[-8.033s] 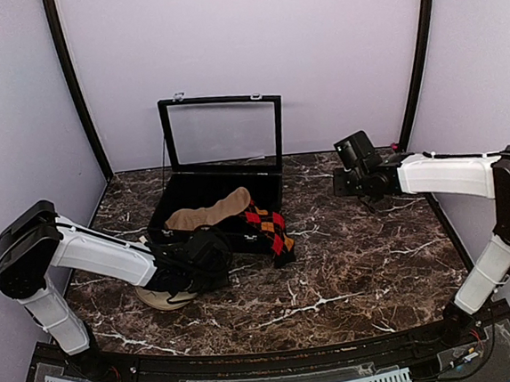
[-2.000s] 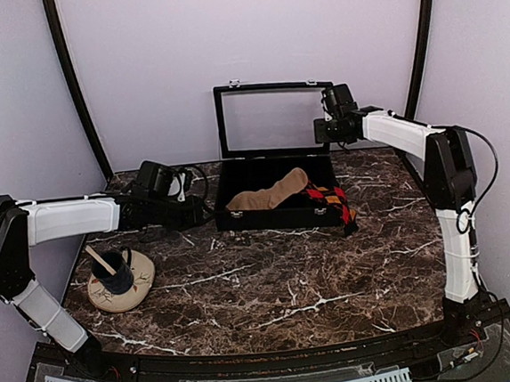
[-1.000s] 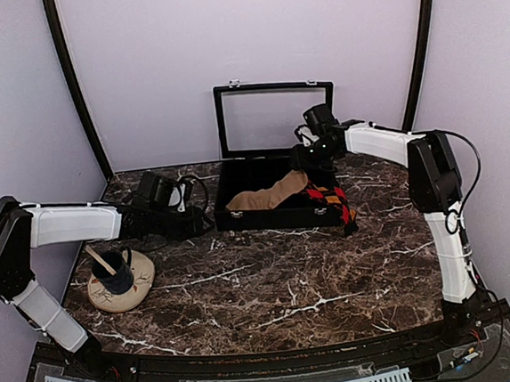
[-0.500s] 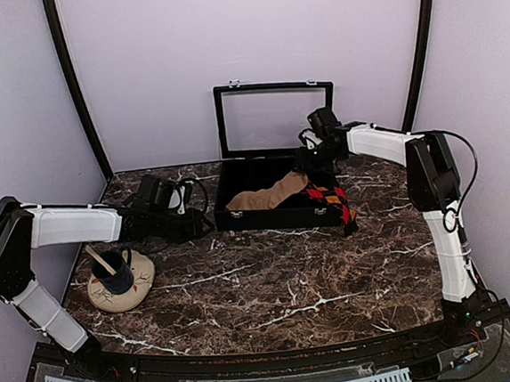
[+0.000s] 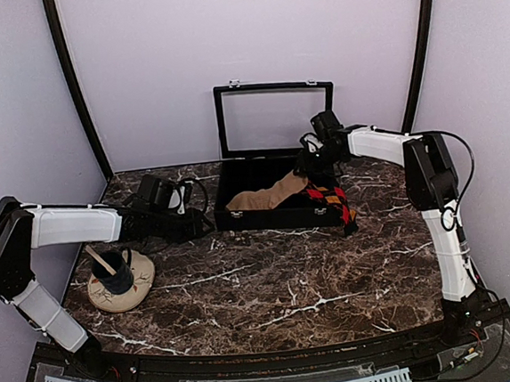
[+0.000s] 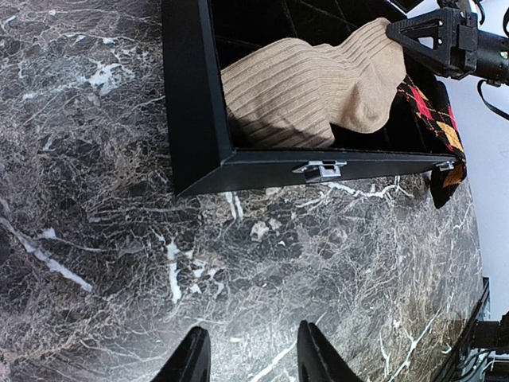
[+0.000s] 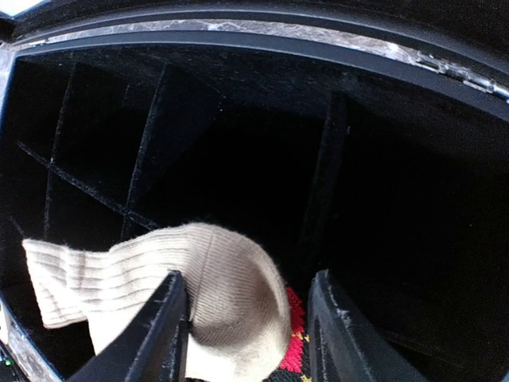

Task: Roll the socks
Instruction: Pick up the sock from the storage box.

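The tan sock point(image 5: 269, 193) lies inside the open black case point(image 5: 275, 218). The argyle sock point(image 5: 329, 197) lies beside it and hangs over the case's right front corner. My right gripper point(image 5: 307, 163) reaches down into the case. In the right wrist view it point(image 7: 250, 326) stands open astride the tan sock's rounded end point(image 7: 231, 290). The left finger touches the sock and the right finger stands apart from it, with a bit of argyle sock point(image 7: 296, 344) showing below. My left gripper point(image 6: 253, 360) hangs open over bare marble, left of the case's front wall point(image 6: 262, 167), holding nothing.
The case lid point(image 5: 275, 118) stands upright against the back wall. Dividers point(image 7: 326, 183) split the case floor into compartments. A dark mug with a stick point(image 5: 115, 271) sits on a round coaster point(image 5: 134, 289) at the front left, below my left arm.
My right gripper has come down from beside the lid into the case, onto the tan sock's end, and its jaws have narrowed a little. The left arm has held still.
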Available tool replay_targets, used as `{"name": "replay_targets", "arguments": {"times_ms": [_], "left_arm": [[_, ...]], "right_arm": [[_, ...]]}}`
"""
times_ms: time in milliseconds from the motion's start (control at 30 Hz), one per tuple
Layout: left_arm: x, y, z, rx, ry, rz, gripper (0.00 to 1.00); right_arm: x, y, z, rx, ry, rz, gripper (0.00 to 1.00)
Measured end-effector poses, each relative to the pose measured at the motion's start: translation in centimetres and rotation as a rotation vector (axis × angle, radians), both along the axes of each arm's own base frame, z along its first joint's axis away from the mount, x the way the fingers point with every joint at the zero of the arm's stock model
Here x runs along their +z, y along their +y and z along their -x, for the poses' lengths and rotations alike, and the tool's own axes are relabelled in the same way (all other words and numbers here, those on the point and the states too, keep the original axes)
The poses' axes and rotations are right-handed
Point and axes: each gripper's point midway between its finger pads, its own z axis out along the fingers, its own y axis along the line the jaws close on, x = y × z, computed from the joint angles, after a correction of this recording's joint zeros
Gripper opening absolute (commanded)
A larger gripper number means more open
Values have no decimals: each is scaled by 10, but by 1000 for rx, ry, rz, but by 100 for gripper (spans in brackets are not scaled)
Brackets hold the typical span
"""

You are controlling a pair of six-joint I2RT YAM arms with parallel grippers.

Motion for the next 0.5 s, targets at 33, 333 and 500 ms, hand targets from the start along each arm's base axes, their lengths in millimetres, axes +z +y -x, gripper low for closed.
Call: {"name": "replay_targets", "arguments": {"times_ms": [33,333,500], "left_arm": [[0,0,0,1,1,1,40],[0,0,0,8,6,7,40],[1,-1,-1,11,5,12,40]], "right_arm": [[0,0,0,1,3,-6,43],[2,4,2,13,15,-37,23],[2,5,3,19,21,-50,15]]}}
